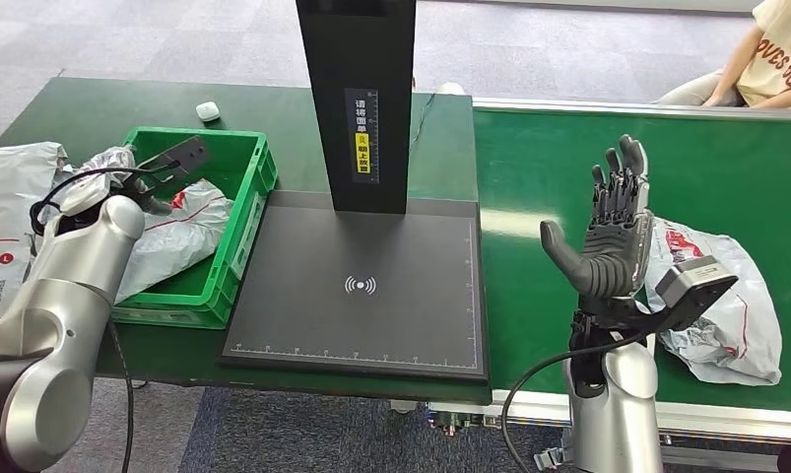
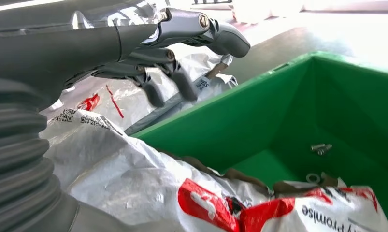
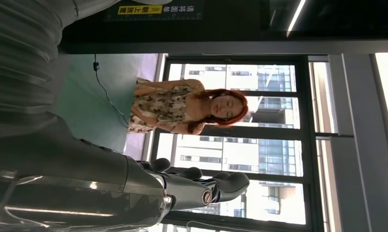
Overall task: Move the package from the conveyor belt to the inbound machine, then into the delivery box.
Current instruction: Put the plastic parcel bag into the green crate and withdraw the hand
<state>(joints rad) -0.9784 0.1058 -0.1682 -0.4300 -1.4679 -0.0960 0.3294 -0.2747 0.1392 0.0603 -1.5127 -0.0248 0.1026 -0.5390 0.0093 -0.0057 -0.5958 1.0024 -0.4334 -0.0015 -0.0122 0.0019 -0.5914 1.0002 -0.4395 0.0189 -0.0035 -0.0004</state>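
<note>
A grey plastic package [image 1: 718, 307] with red print lies on the green conveyor belt [image 1: 568, 168], just right of my right hand [image 1: 613, 236]. That hand is raised with its fingers spread and upright, holding nothing; the right wrist view shows the same hand [image 3: 182, 186] empty. The inbound machine [image 1: 362, 286] is a black scan plate with a dark post, and nothing lies on it. Another grey package [image 1: 179, 232] [image 2: 158, 188] lies in the green delivery box [image 1: 238, 222] [image 2: 279, 111]. My left hand [image 1: 115, 166] [image 2: 172, 58] hovers over the box's left side with loose, empty fingers.
More grey packages [image 1: 7, 212] are piled left of the box. A small white object [image 1: 207, 111] sits on the far table. A person [image 1: 780, 49] sits beyond the belt. Small screws [image 2: 321, 148] lie on the box floor.
</note>
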